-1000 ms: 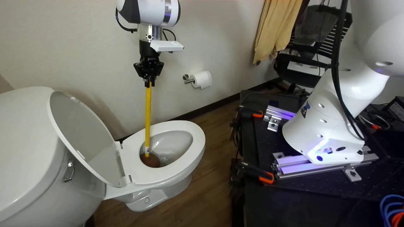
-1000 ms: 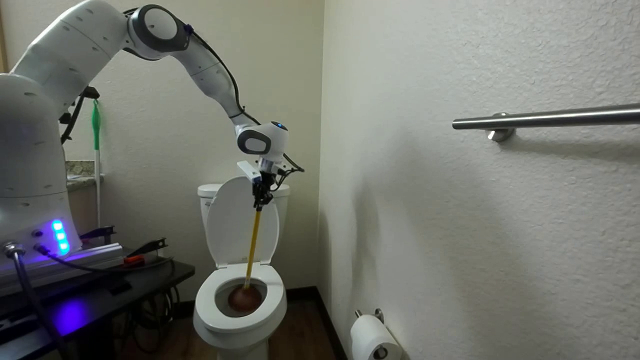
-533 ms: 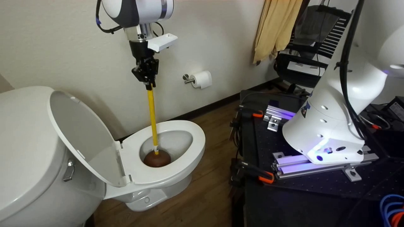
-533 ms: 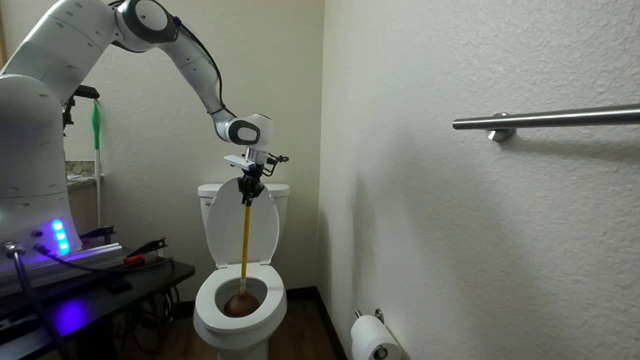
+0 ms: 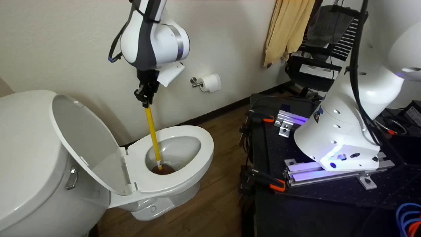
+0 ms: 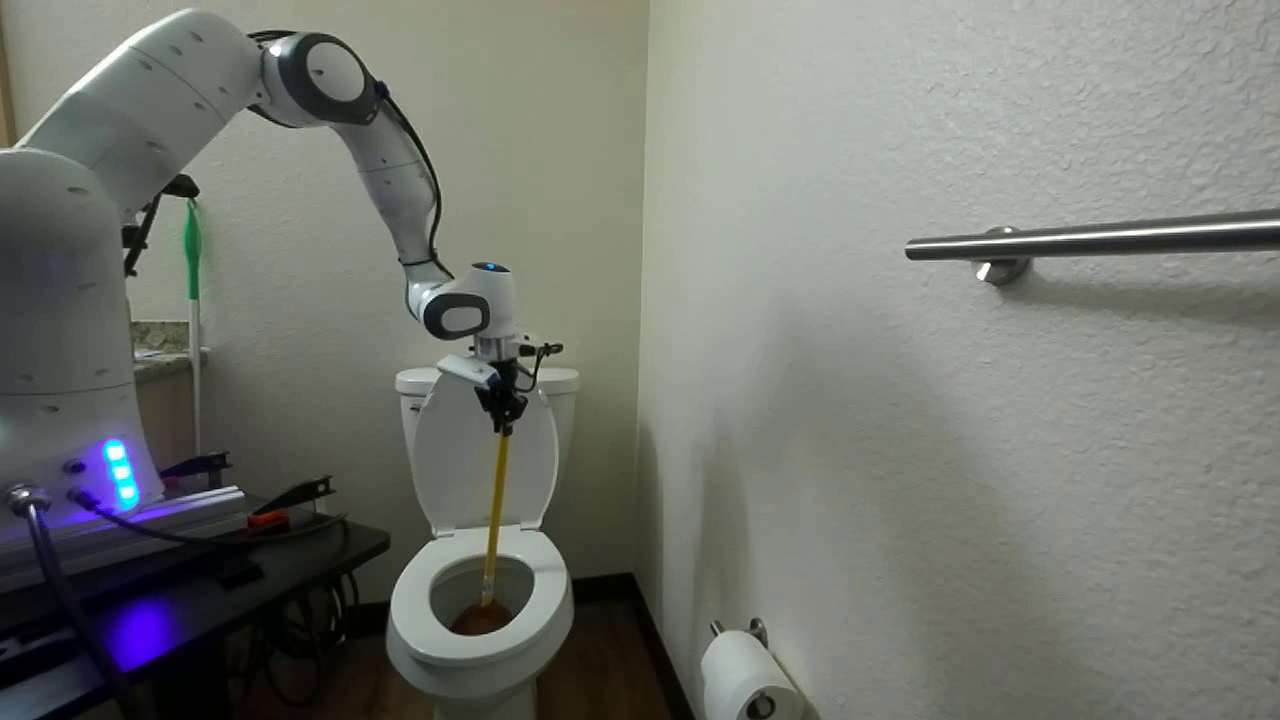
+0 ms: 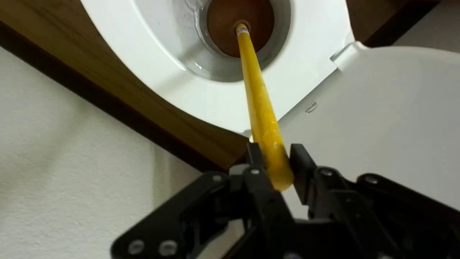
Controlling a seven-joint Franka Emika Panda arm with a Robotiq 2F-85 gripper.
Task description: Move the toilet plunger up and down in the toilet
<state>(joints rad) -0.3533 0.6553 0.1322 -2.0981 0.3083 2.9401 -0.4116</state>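
Observation:
My gripper (image 5: 146, 104) is shut on the top end of the toilet plunger's yellow handle (image 5: 152, 133). In the wrist view the fingers (image 7: 276, 154) stand on both sides of the handle (image 7: 259, 93), its top end between them. The handle leans, its top toward the tank in an exterior view. The reddish-brown cup (image 5: 163, 170) sits low inside the bowl of the white toilet (image 5: 204, 154), over the drain end near the hinges; its lower part is hidden by the rim. The cup (image 6: 482, 619) and toilet seat (image 6: 553, 585) also show here. The lid (image 6: 450, 470) stands raised.
The tank (image 5: 29, 158) and raised lid are close behind the gripper. A wall with a toilet paper roll (image 5: 210, 83) runs beside the bowl. The robot base stands on a black table (image 5: 273, 210) with clamps (image 5: 268, 180). A metal bar (image 6: 1090, 238) juts from the wall.
The cup shifted toward the bowl's front half a second ago, and now sits lower. The gripper has moved down and toward the tank, the handle leaning with it. The grip stays shut.

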